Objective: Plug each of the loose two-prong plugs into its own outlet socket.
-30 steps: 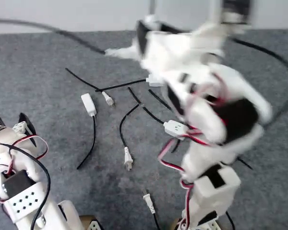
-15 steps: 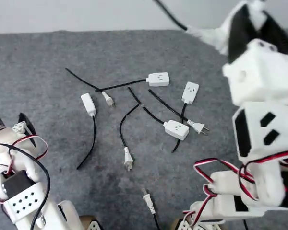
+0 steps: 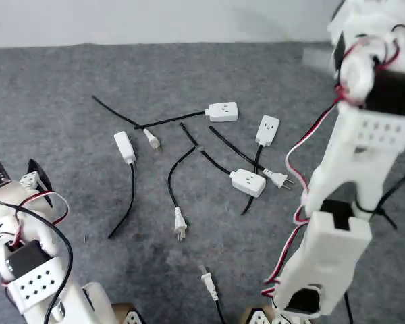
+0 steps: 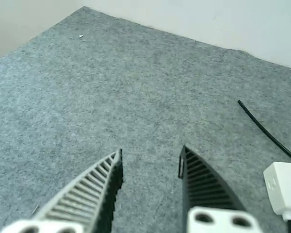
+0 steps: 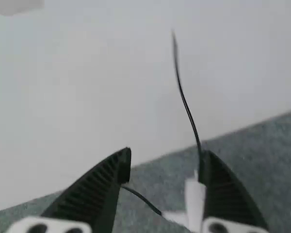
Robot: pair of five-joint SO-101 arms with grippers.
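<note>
Plugs and sockets lie unmated at centre; left gripper sits open-jawed at eight o'clock, right gripper open-jawed, high at two o'clock, just letting go of a joined plug and socket.

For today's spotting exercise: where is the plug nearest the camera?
In the high view, the plug lies at the bottom edge, near centre, below and right of a second plug.

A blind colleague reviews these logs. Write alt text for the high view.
White outlet sockets and loose two-prong plugs on short black cords lie scattered on grey carpet. A white robot arm sits low at the near left; a second arm stands tall at the right.
</note>
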